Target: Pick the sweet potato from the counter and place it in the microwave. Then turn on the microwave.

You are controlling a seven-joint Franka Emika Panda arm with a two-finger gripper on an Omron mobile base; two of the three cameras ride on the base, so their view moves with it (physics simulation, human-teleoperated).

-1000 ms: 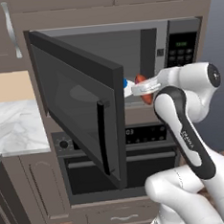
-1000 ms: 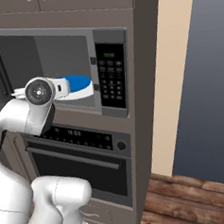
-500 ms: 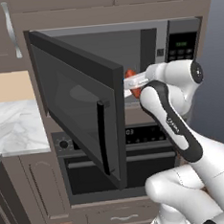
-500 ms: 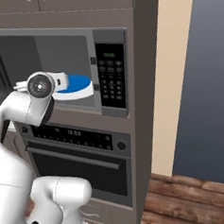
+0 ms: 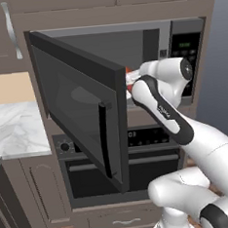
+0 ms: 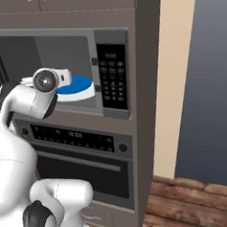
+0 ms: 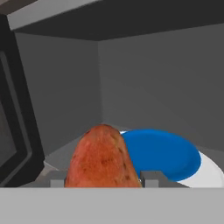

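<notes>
The sweet potato (image 7: 103,157), a reddish-orange lump, sits between my two fingertips, and my gripper (image 7: 104,179) is shut on it. It hangs at the mouth of the microwave (image 5: 180,37), whose dark glass door (image 5: 81,104) is swung wide open. Just beyond the sweet potato, inside the cavity, a blue plate (image 7: 162,153) lies on the white turntable (image 7: 208,170). In the left base view a sliver of the sweet potato (image 5: 128,74) shows at my gripper (image 5: 130,81), right behind the door's edge. The right base view has the blue plate (image 6: 76,84) behind my wrist.
The black keypad panel (image 6: 113,79) is at the microwave's right. An oven (image 6: 74,137) with a clock display sits directly below. The white marble counter (image 5: 14,129) lies to the left, behind the open door. A beige wall (image 6: 178,82) stands to the right.
My hand has carried the sweet potato leftward and deeper, from in front of the opening to the cavity's mouth. The grip has stayed the same.
</notes>
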